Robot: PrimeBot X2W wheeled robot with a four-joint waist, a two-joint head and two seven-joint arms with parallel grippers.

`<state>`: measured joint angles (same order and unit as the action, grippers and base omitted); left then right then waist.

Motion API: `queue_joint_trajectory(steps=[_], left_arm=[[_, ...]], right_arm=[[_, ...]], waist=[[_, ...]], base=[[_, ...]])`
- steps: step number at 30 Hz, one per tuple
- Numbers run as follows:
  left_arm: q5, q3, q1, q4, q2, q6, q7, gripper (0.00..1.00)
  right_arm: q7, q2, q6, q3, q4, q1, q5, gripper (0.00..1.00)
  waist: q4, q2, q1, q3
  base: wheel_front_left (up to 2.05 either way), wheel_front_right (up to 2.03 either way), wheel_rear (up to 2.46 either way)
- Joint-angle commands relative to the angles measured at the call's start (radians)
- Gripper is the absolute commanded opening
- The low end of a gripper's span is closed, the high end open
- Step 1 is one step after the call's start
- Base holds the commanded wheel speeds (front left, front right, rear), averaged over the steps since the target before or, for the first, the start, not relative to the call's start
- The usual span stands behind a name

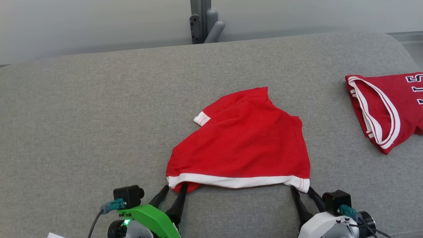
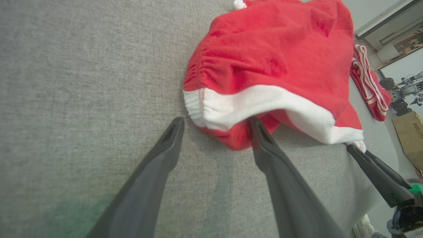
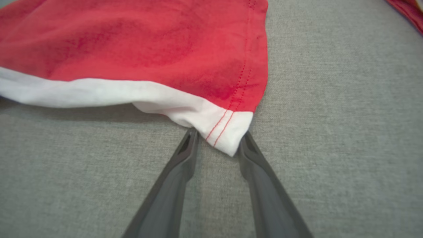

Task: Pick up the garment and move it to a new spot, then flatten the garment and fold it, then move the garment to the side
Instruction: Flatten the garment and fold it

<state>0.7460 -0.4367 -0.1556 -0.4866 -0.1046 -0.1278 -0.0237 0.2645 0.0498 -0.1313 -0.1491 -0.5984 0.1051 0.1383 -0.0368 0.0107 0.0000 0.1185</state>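
The garment (image 1: 244,138) is red with a white hem band and lies crumpled on the grey cushion (image 1: 82,125), hem toward me. My left gripper (image 1: 174,187) is open at the hem's left corner. In the left wrist view the left gripper (image 2: 216,120) straddles that corner of the garment (image 2: 277,56), one fingertip at the white hem's edge. My right gripper (image 1: 301,190) is at the hem's right corner. In the right wrist view the right gripper (image 3: 218,134) has its jaws partly closed, with the white corner of the garment (image 3: 228,132) between the fingertips.
A second red garment (image 1: 383,109) with white trim and lettering lies at the cushion's right end, also seen as the second garment (image 2: 366,89). A grey post (image 1: 201,21) stands behind the cushion. A cardboard box (image 2: 408,132) sits beyond the right edge.
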Motion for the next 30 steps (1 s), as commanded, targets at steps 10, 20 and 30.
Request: queue_joint_trajectory(steps=[10,20,30], left_arm=[[0.133,-0.029,-0.018,0.037,-0.033,-0.004,0.029,1.00],[0.212,-0.066,-0.011,0.084,-0.069,-0.004,0.033,1.00],[0.276,-0.098,0.000,0.126,-0.090,-0.004,0.040,1.00]], right_arm=[[0.000,0.002,0.001,-0.008,0.002,0.001,0.010,0.00],[0.000,0.002,0.001,-0.003,0.022,0.006,0.005,0.00],[0.000,0.011,0.001,0.069,0.019,0.000,-0.021,0.00]], waist=[[-0.008,-0.0107,0.0000,-0.002],[-0.007,-0.0107,0.0000,-0.003],[-0.013,-0.0107,0.0000,-0.006]], base=[[0.00,0.00,0.00],[0.00,0.00,0.00],[0.00,0.00,0.00]])
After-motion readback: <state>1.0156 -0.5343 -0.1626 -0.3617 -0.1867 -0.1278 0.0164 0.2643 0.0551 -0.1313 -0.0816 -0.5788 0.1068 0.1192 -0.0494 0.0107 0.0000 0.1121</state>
